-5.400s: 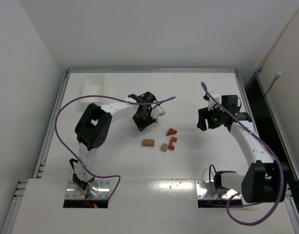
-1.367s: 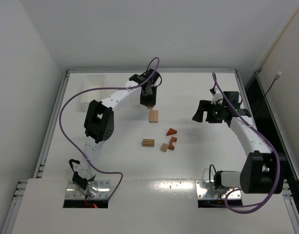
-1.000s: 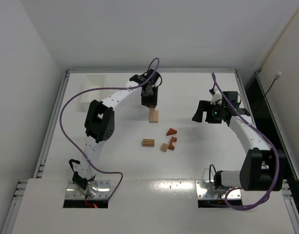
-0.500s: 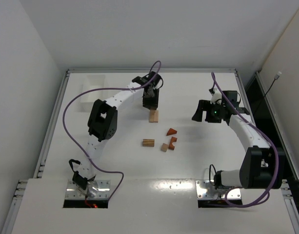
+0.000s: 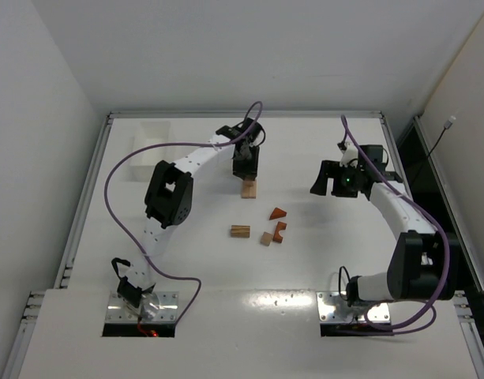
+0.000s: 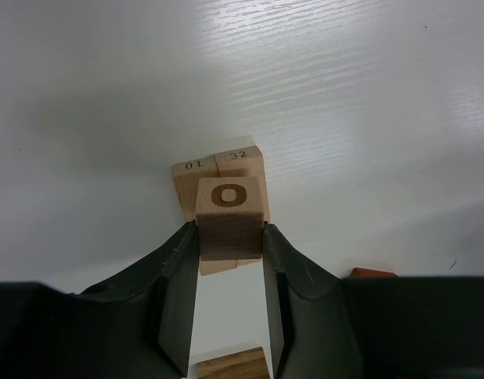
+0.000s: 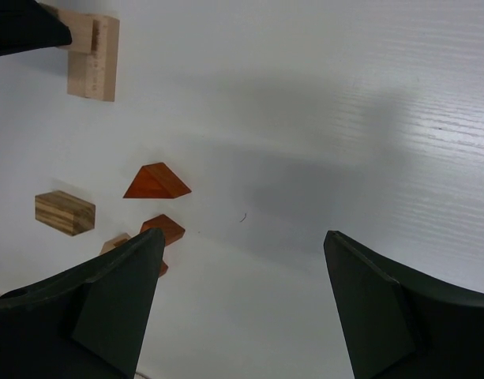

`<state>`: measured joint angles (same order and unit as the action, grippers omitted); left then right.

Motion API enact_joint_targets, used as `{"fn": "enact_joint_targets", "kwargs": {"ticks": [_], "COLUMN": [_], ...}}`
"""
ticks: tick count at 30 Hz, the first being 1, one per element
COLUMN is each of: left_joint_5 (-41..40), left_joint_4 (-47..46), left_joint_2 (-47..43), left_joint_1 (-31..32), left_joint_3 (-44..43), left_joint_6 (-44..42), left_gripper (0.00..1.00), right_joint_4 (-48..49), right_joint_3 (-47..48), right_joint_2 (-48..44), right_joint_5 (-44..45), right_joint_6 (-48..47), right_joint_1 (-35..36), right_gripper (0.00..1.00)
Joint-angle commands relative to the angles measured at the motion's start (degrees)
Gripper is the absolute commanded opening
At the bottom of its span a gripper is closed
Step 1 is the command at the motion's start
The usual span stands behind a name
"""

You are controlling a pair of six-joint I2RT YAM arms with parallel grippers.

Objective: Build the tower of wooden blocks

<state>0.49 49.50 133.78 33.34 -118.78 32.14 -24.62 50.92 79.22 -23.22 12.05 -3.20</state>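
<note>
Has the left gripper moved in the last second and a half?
Yes. In the top view the left gripper, holding a tan cube, has closed in on the two tan blocks, which stayed put.

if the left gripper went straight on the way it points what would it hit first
Probably the two tan blocks side by side below it; the tan cube held by the left gripper would touch them first. How far off is unclear.

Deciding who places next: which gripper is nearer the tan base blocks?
Left. The left gripper hangs directly over the tan base blocks, holding a lettered cube; the right gripper stands open, well off to their right.
</note>
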Motion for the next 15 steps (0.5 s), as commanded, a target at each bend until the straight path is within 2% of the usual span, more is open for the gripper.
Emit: {"fn": "enact_joint_targets", "kwargs": {"ticks": [1, 11, 15], "left_joint_5": [1.0, 1.53, 1.0], "left_joint_4": [-1.16, -1.16, -1.16], "left_joint_2": [0.52, 1.05, 1.05], "left_joint_1": [0.5, 0.5, 0.5], "left_joint_3": [-2.24, -2.24, -1.72], "left_joint_6": [-0.24, 0.29, 0.29], "left_gripper": [0.0, 0.0, 0.07], "right_joint_4": [1.68, 1.68, 1.68], "right_joint_3": [2.52, 3.58, 3.58], "right_joint_2": [0.41, 0.94, 0.94], "right_joint_5": [-1.21, -1.21, -1.21], "right_joint_6": [0.51, 0.51, 0.51], "right_joint_1": [0.3, 0.3, 0.3], "right_gripper": [0.8, 0.8, 0.8]}}
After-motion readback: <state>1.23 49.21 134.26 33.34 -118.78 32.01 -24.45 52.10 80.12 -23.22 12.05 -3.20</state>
